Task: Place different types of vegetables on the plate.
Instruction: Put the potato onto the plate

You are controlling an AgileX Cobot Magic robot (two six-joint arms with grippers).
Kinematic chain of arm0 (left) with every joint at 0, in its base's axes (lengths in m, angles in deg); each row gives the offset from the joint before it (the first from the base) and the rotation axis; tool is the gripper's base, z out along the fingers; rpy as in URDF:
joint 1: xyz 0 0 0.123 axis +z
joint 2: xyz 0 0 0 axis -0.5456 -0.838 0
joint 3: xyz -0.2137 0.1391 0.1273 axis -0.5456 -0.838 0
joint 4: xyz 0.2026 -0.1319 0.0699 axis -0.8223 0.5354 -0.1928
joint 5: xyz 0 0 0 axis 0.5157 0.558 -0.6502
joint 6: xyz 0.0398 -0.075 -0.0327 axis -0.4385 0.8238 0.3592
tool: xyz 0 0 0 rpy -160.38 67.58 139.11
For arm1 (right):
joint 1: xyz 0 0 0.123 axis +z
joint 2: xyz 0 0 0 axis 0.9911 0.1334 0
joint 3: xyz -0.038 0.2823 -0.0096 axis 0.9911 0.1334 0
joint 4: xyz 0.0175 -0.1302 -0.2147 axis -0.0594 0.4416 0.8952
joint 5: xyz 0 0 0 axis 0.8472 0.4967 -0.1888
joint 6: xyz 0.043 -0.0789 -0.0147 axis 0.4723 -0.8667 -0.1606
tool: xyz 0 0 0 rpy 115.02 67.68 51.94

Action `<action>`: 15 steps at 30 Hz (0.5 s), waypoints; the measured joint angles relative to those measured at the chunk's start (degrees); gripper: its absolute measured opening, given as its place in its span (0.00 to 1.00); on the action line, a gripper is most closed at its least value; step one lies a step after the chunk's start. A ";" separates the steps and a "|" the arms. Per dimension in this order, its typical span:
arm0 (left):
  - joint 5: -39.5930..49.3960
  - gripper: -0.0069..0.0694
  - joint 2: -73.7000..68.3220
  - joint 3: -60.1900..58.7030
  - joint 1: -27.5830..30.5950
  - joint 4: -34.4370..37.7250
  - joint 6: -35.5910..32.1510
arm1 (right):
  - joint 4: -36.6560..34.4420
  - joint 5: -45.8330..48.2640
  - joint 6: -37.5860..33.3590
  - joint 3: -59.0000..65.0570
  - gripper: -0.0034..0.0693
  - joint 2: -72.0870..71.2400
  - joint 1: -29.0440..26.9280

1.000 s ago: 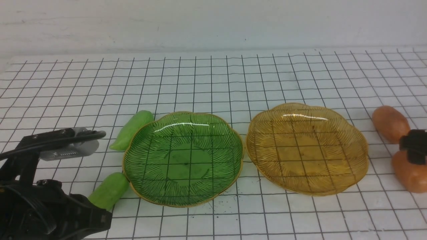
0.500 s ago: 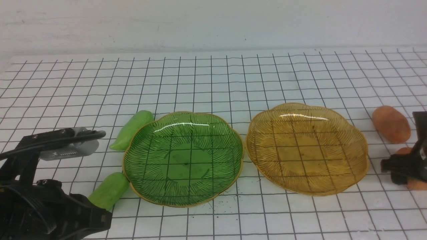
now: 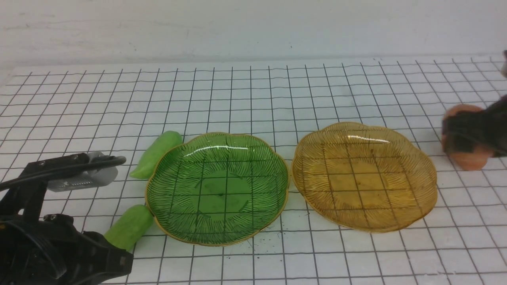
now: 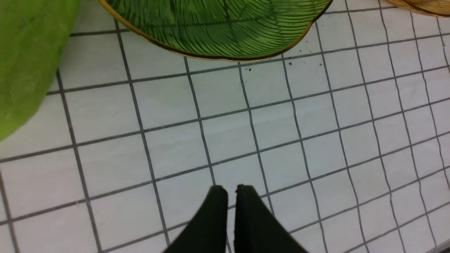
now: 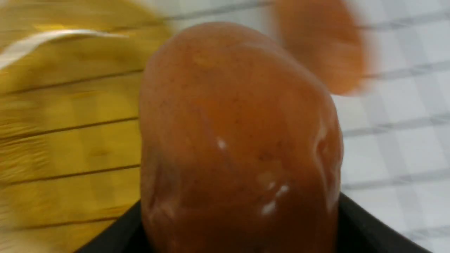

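My right gripper [image 3: 473, 132] is at the far right, raised above the table and shut on an orange-brown potato [image 5: 239, 140]. Its top shows above the blurred fingers [image 3: 459, 110]. A second potato [image 3: 469, 161] lies on the table behind and below it, partly hidden. Two light-green cucumbers [image 3: 156, 154] [image 3: 128, 226] lie against the left side of the green plate [image 3: 218, 188]. The amber plate [image 3: 364, 176] has nothing on it. My left gripper [image 4: 227, 191] is shut with nothing in it, well above the table in front of the green plate [image 4: 218, 28].
The left arm's body [image 3: 47, 245] fills the near left corner, next to the nearer cucumber [image 4: 28, 63]. A white wall runs along the back of the gridded table [image 3: 253, 91]. The amber plate's rim [image 5: 70, 105] lies just beside the held potato.
My right gripper has closed on the nearer potato and lifted it up and away from the table's front. The left arm has not moved.
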 joint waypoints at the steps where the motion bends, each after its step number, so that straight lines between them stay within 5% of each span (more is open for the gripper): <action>1: 0.05 0.11 0.00 0.00 0.00 0.00 0.00 | -4.54 -1.98 -4.26 0.00 0.75 0.53 2.40; 4: 0.05 0.11 0.00 0.00 0.00 0.00 0.00 | -9.75 -5.12 -10.86 0.00 0.75 2.88 6.81; 12: 0.05 0.14 0.00 0.00 0.00 -0.13 0.28 | -10.60 -7.07 -12.40 0.00 0.76 10.21 10.69; 15: 0.05 0.14 0.00 0.00 0.00 -0.13 0.35 | -10.59 -6.52 -12.41 -0.17 0.86 10.78 10.69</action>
